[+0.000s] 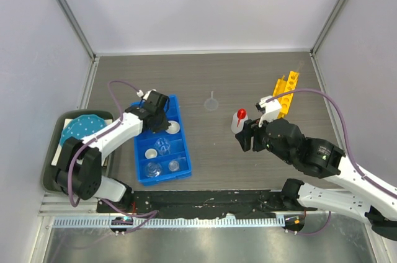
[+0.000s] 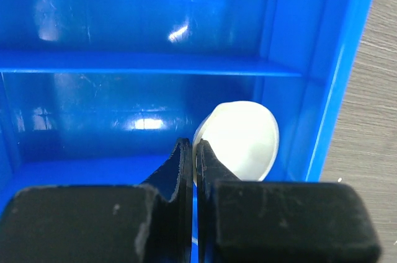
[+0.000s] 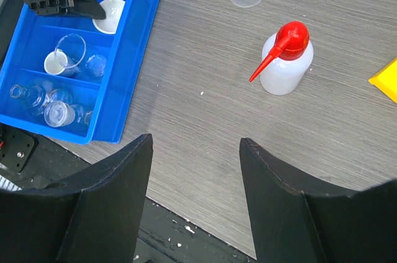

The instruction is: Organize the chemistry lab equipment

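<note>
The white dish (image 2: 245, 136) stands tilted in a far compartment of the blue tray (image 2: 155, 63), its rim pinched by my left gripper (image 2: 193, 145), which is shut on it. From above, that gripper (image 1: 162, 123) sits over the tray next to the dish (image 1: 174, 128). A clear beaker (image 3: 69, 49) and small glass vials (image 3: 56, 113) lie in the nearer compartments. The red-capped squeeze bottle (image 3: 286, 64) stands on the table ahead of my right gripper (image 3: 195, 142), whose fingers are open and empty. The clear funnel (image 1: 212, 102) lies beyond the bottle. The yellow rack (image 1: 285, 92) lies at the right.
A dark bin (image 1: 53, 151) holding the teal dotted plate (image 1: 84, 128) sits at the left table edge, beside the blue tray (image 1: 182, 145). Grey enclosure walls close in the table on three sides. A black strip (image 1: 205, 201) runs along the near edge.
</note>
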Controlling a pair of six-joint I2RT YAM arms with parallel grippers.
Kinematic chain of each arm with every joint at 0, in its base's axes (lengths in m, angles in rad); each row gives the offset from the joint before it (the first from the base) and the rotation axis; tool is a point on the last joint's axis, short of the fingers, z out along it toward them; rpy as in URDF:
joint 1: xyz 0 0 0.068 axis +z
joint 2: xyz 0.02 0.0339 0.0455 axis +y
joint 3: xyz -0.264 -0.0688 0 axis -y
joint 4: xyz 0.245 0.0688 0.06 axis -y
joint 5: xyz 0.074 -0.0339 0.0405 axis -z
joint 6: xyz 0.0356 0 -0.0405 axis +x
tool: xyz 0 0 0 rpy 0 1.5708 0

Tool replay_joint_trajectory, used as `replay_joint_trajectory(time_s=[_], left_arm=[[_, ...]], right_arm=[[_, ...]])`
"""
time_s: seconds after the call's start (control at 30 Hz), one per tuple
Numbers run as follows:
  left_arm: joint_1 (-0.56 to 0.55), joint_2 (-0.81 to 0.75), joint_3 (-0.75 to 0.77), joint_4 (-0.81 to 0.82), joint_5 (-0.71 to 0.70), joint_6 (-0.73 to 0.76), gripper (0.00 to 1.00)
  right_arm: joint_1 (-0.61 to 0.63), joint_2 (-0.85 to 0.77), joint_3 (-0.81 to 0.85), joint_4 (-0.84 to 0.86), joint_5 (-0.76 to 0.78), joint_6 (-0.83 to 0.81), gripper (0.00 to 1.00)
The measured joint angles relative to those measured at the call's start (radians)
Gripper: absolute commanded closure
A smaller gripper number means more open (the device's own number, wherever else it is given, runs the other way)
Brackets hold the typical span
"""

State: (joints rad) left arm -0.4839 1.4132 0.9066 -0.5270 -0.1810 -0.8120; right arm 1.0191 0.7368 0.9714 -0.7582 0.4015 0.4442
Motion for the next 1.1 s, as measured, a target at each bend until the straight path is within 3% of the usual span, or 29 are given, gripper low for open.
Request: replay_joint_trajectory(time_s=[0.4, 0.53, 0.67, 0.77, 1.1], left_arm=[[0.0, 0.113, 0.002, 0.035, 0.017, 0.002, 0.98], [0.0, 0.134, 0.003, 0.045, 0.022, 0.003, 0.8], [0.001, 0.15, 0.007, 0.042, 0.024, 0.006, 0.51], [0.002, 0.158, 0.01, 0.028, 0.027, 0.008, 0.41], [0.002, 0.083, 0.142, -0.171, 0.013, 0.029, 0.4]], right_arm=[[0.0, 0.015, -0.008, -0.003, 0.0, -0.001, 0.37], [0.0, 0.023, -0.016, -0.003, 0.0, -0.002, 0.37], [0.0, 0.029, -0.018, -0.003, 0.0, -0.003, 0.37], [0.0, 0.03, -0.018, -0.003, 0.0, -0.004, 0.37], [0.0, 0.043, -0.018, 0.002, -0.003, -0.004, 0.37]])
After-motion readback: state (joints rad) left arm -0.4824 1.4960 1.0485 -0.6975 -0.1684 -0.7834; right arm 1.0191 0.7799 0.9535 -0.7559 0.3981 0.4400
